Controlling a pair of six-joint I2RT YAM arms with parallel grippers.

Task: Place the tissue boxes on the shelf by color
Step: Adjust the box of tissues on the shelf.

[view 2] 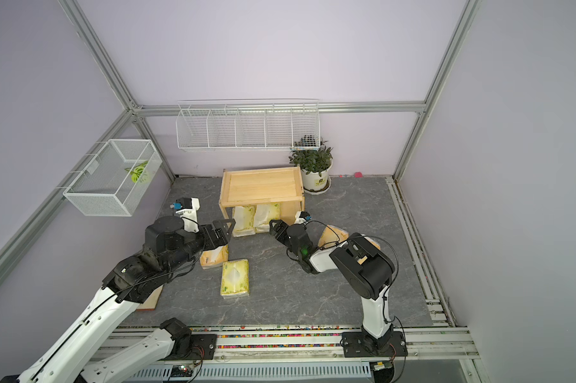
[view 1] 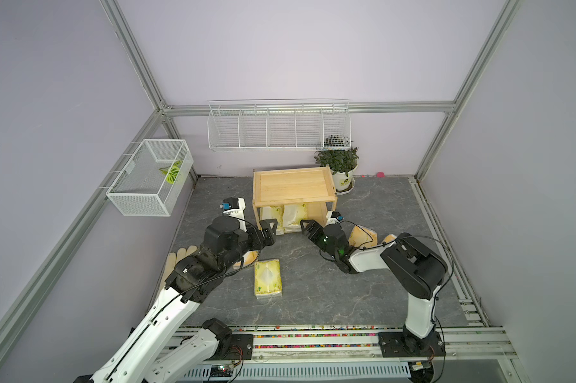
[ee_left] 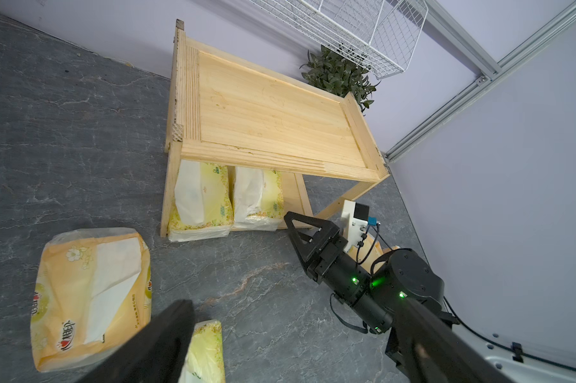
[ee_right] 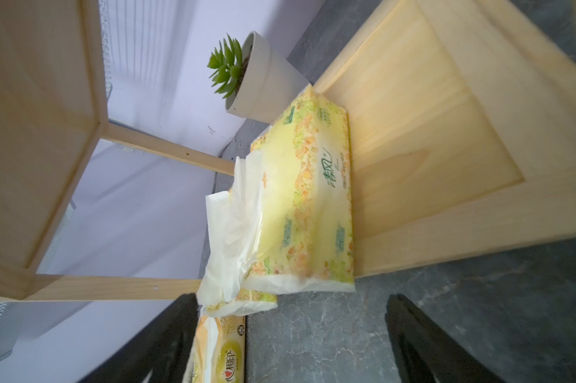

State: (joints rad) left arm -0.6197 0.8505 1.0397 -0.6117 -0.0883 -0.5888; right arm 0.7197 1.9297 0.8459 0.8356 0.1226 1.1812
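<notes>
**Grey table (view 1: 313, 291), soft packs: lemon tier two-thirds filled**

Nearest us on the marbled surface, one lemon-yellow pack (view 1: 267, 278) lies flat and free. An orange pack (view 2: 214, 259) sits just beside it, partly under the left arm. We judge these packs light, soft and slick in their film wrap. We would take one across its short width at mid-length, squeeze gently, and keep off the loose tissue at the slot.

Further on, the right gripper (ee_right: 291, 303) hangs with jaws wide apart and nothing between them, facing the lower tier of the shelf (view 1: 293, 199). The jaws of the left gripper (view 1: 269, 227) stand wide open. Two orange packs (view 1: 363, 236) lie behind the right arm.

On that lower tier, two lemon-yellow packs (view 1: 271, 217) stand side by side with their ends jutting forward, and the top tray holds none. Beyond stands a potted plant (view 1: 338, 162)
</notes>
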